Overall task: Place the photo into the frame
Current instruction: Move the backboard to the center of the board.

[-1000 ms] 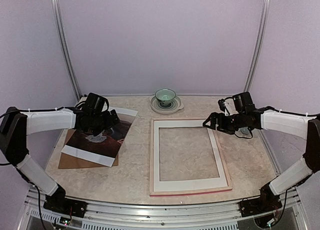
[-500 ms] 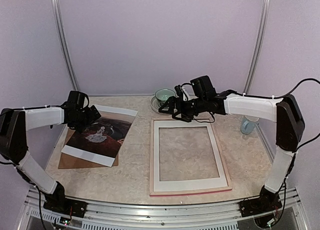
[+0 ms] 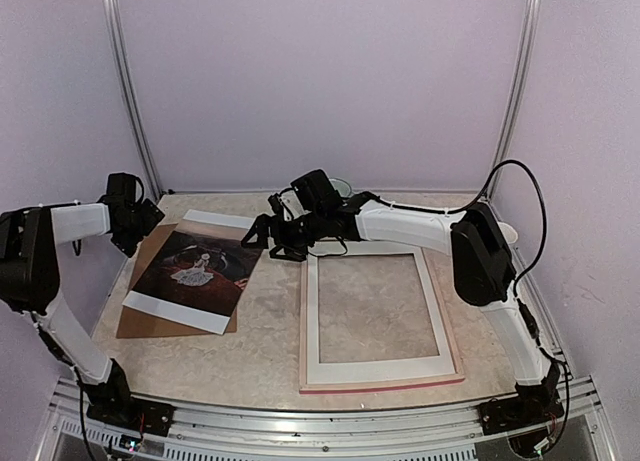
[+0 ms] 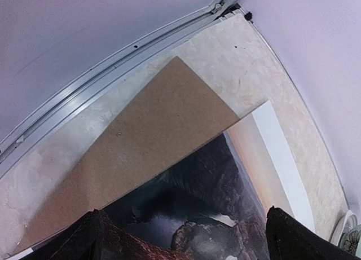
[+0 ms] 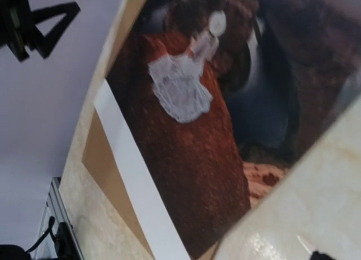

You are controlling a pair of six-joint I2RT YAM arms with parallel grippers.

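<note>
Two spread, empty grippers: right gripper (image 3: 260, 232) should pinch the photo (image 3: 200, 268) by its edge alone, leaving the backing board (image 3: 133, 322); left gripper (image 3: 134, 231) stands aside.

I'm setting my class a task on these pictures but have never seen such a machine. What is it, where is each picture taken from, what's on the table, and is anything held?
Two robot arms are bolted at the near edge of a table, each ending in a two-finger gripper. The wide picture comes from a fixed camera above and behind them; the other two come from cameras on the wrists. On the table lie the photo, resting on a brown backing board, and the frame with a white mat in it. The left gripper hangs near the board's far corner; the right gripper reaches across towards the photo's edge. Both are open and hold nothing.
</note>
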